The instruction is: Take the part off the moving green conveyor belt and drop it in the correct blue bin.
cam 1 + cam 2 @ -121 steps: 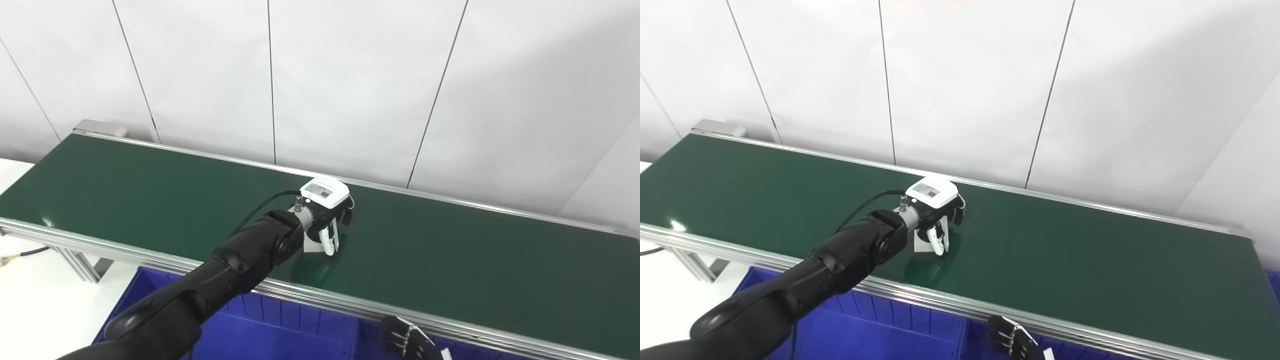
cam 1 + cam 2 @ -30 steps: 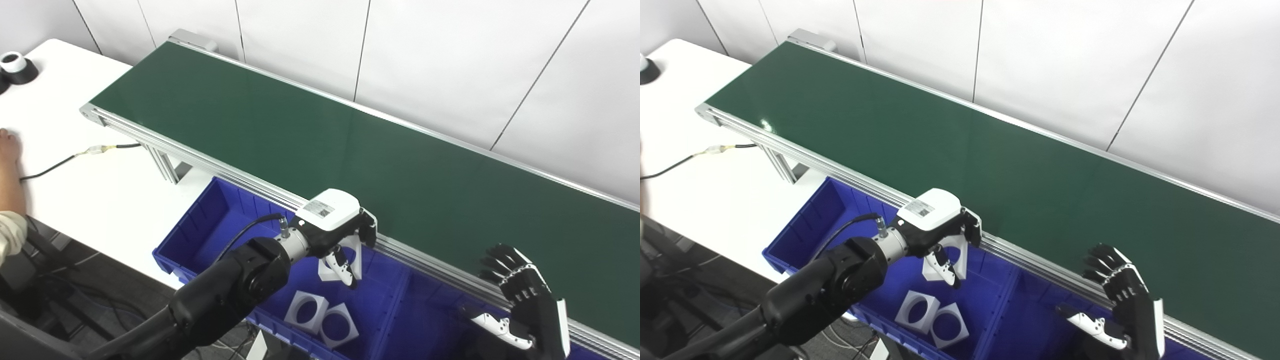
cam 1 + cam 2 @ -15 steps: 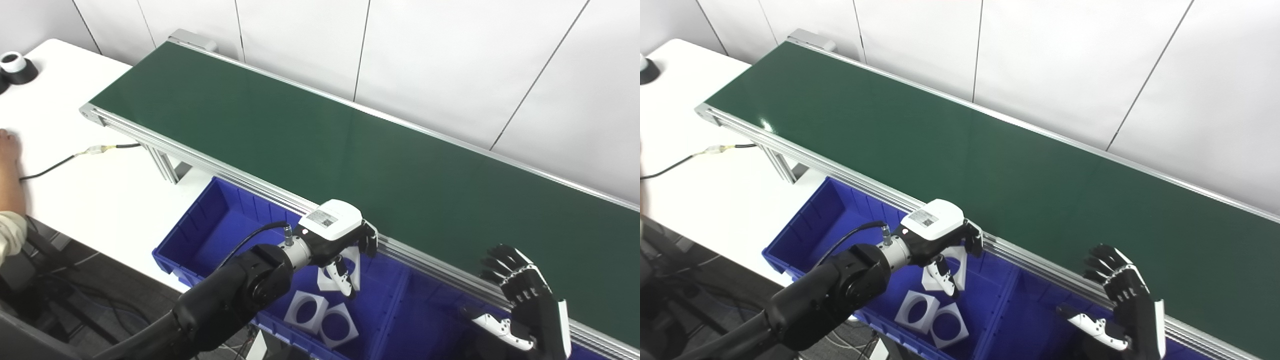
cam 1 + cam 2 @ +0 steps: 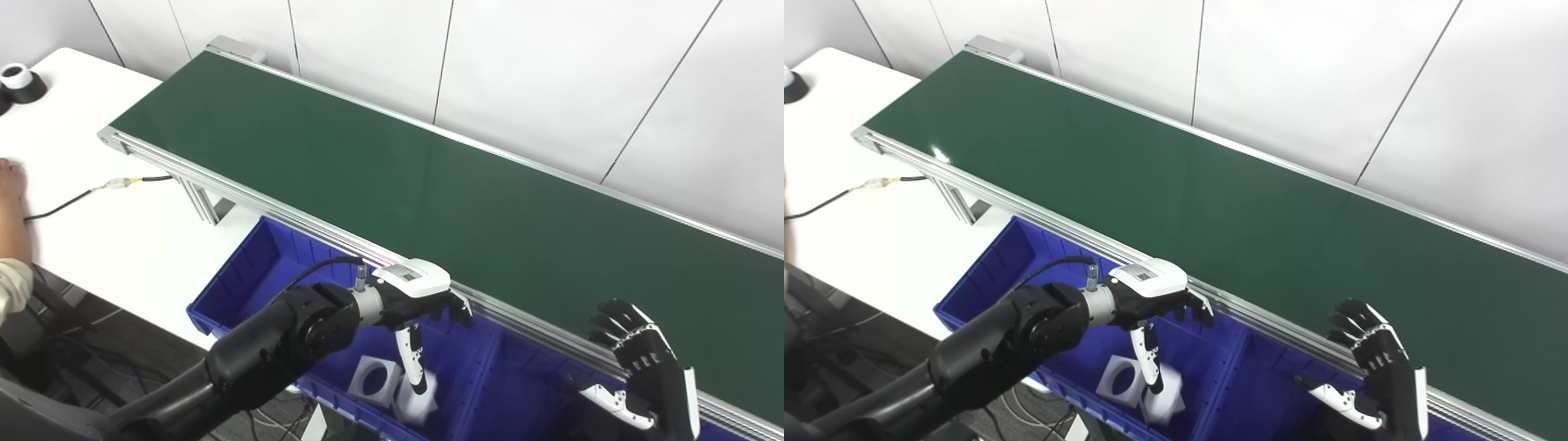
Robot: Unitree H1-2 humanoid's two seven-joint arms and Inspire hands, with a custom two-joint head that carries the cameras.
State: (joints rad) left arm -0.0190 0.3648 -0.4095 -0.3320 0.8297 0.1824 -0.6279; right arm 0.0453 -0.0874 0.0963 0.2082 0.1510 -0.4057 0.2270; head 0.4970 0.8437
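**A:** Where's the part (image 4: 418, 398) now?

**B:** Below my left hand (image 4: 429, 301), blurred, in the left blue bin (image 4: 245, 278) just under my thumb, touching or landing on the white square parts (image 4: 372, 380) there. My left fingers (image 4: 456, 306) are spread apart and hold nothing.

**A:** And doing this step well?

**B:** I'd judge: keep the fingers spread and lift straight up, clear of the bin wall and the conveyor belt (image 4: 380, 165) rail beyond my fingertips. My right hand (image 4: 643, 361) waits, fingers splayed, empty.

small label on left hand (image 4: 422, 288), print unreadable
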